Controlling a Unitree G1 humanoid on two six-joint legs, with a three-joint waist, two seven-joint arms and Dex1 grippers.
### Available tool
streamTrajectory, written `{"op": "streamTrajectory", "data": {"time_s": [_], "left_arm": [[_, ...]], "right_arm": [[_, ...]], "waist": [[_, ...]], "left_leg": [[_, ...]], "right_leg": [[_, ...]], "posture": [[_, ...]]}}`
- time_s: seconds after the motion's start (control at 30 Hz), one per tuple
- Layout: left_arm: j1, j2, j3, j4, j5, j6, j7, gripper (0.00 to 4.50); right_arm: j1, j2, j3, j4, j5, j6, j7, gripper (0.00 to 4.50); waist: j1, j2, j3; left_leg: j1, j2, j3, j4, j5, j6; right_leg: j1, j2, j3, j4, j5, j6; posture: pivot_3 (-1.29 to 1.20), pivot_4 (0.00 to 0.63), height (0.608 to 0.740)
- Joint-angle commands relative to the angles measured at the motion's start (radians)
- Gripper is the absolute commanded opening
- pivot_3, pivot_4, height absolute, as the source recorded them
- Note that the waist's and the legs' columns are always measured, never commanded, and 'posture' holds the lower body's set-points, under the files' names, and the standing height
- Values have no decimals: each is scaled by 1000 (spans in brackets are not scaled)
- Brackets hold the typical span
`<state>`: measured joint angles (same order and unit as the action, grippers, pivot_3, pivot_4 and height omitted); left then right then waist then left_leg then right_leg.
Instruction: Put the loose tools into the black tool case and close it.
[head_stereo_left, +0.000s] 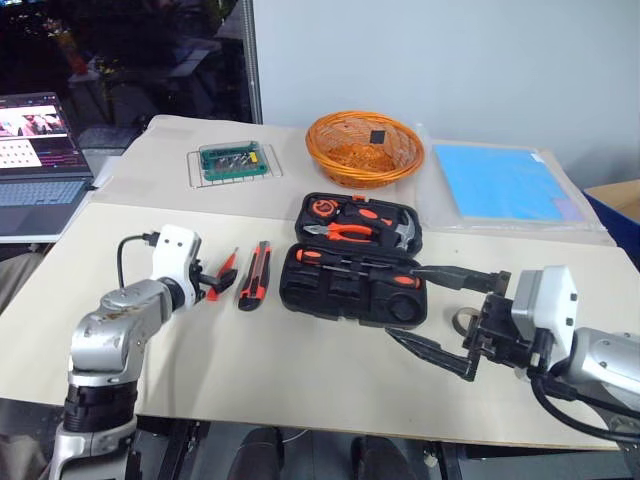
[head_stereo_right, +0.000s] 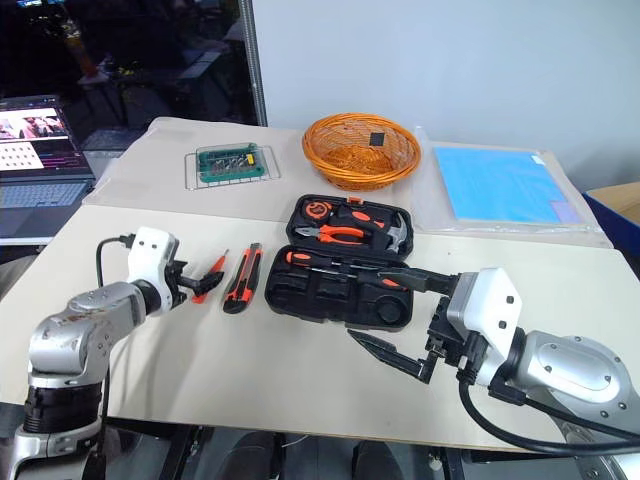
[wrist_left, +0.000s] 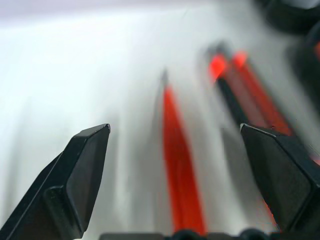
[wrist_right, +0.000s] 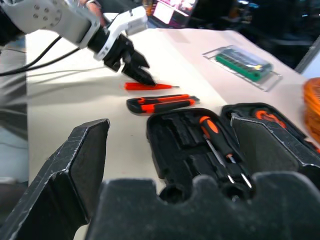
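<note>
Bench, head views: pale bench (head_stereo_left: 300, 370) with the black tool case (head_stereo_left: 355, 262) lying open near the middle, lid tipped back.
Case lid: orange-handled pliers (head_stereo_left: 345, 232), a steel-headed hammer (head_stereo_left: 400, 232) and a small tape measure (head_stereo_left: 322, 207) sit in its recesses.
Case base: two black-and-orange screwdrivers (head_stereo_left: 350, 263) lie in the slots; other recesses look bare.
Loose tools: orange-black utility knife (head_stereo_left: 254, 275) just left of the case, slim orange screwdriver (head_stereo_left: 224, 272) just left of the knife, both flat on the bench.
Tape roll: small tan tape roll (head_stereo_left: 465, 321) on the bench right of the case, beside the right arm.
Left gripper (head_stereo_left: 212, 279): jaws apart, tips at the slim screwdriver's handle end; holding nothing.
Right gripper (head_stereo_left: 440, 315): jaws wide apart, hovering at the case's right front corner, empty.
Background: orange woven basket (head_stereo_left: 364, 148), clear box of bits (head_stereo_left: 231, 163), blue sheet (head_stereo_left: 500, 182), laptop (head_stereo_left: 35, 150).
Left wrist view: blurred orange screwdriver lies between the spread fingers (wrist_left: 82, 170), knife alongside.
Right wrist view: open case straight ahead between spread fingers (wrist_right: 75, 165); the left gripper's tips meet the screwdriver's handle end.
</note>
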<state>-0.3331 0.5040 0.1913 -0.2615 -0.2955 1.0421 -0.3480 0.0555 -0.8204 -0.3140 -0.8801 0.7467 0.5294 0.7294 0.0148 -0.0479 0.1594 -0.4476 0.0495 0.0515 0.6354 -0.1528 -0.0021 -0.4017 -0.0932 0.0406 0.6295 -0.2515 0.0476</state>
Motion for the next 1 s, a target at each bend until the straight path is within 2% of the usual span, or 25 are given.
{"op": "streamTrajectory", "data": {"time_s": [0.03, 0.13, 0.33, 0.4, 0.47, 0.57, 0.63, 0.73, 0.87, 1.0], "left_arm": [[13, -21, -3, -22, 19, -2, 46, 4229], [34, -29, -17, -11, 31, -27, 57, 3384], [70, -25, -23, -15, 24, -96, 33, 1004], [75, -12, -14, -17, 16, -146, 5, 452], [55, 9, 10, -11, -16, -231, -69, 463], [-74, 87, -25, 50, -94, -356, -327, 463], [-185, 123, -105, 119, -119, -371, -484, 463], [-369, 152, -283, 274, -70, -458, -737, 463], [-546, 119, -473, 526, 53, -678, -974, 463], [-656, 36, -576, 768, 171, -868, -1041, 463]], "right_arm": [[-12, -17, -11, 4, -11, -32, 23, 4500], [-14, -21, -18, 4, -13, -32, 28, 4500], [10, -17, -40, -6, -18, -29, 27, 4500], [18, -14, -43, -10, -19, -28, 22, 4500], [30, -8, -52, -16, -18, -26, 11, 4500], [89, 12, -84, -32, -24, -30, -8, 4500], [125, 21, -108, -43, -30, -34, -12, 4500], [178, 31, -155, -64, -36, -36, -21, 4500], [237, 39, -221, -97, -33, -30, -35, 4500], [262, 40, -245, -128, -29, -17, -65, 4500]], "waist": [[-2, 0, 0], [-3, 0, 0], [-3, 0, 0], [-2, 0, 0], [-2, 0, 0], [2, 0, 0], [9, 0, 0], [12, 1, -1], [3, 2, -1], [-6, 2, -1]], "left_leg": [[0, 0, 0, 0, 0, 0], [0, 0, 1, 0, 0, 0], [0, 1, 2, -1, 0, 0], [0, 1, 2, -1, 0, 0], [0, 1, 2, -1, 0, 0], [-1, 1, 1, -1, 0, 0], [-3, 1, 1, 0, 0, 0], [-3, 0, 2, 1, 0, 0], [-4, -1, 2, 2, 0, 1], [-6, 0, 1, 2, 0, 1]], "right_leg": [[0, 0, 0, 0, 0, 0], [0, 0, 1, 0, 3, 4], [0, 0, 1, 0, 2, 3], [0, 0, 1, 0, 0, -1], [0, 0, 1, 0, 0, -1], [-1, 0, 0, 0, 0, -1], [-2, 1, -1, 0, 0, -2], [0, 0, -1, -1, 0, -1], [0, 1, 0, -2, 0, 0], [-3, 3, 1, 0, 3, 6]], "posture": [[0, 150, 740], [0, 150, 740], [0, 150, 740], [0, 150, 740], [0, 150, 740], [0, 150, 740], [0, 150, 740], [0, 150, 740], [0, 150, 740], [0, 150, 740]]}}
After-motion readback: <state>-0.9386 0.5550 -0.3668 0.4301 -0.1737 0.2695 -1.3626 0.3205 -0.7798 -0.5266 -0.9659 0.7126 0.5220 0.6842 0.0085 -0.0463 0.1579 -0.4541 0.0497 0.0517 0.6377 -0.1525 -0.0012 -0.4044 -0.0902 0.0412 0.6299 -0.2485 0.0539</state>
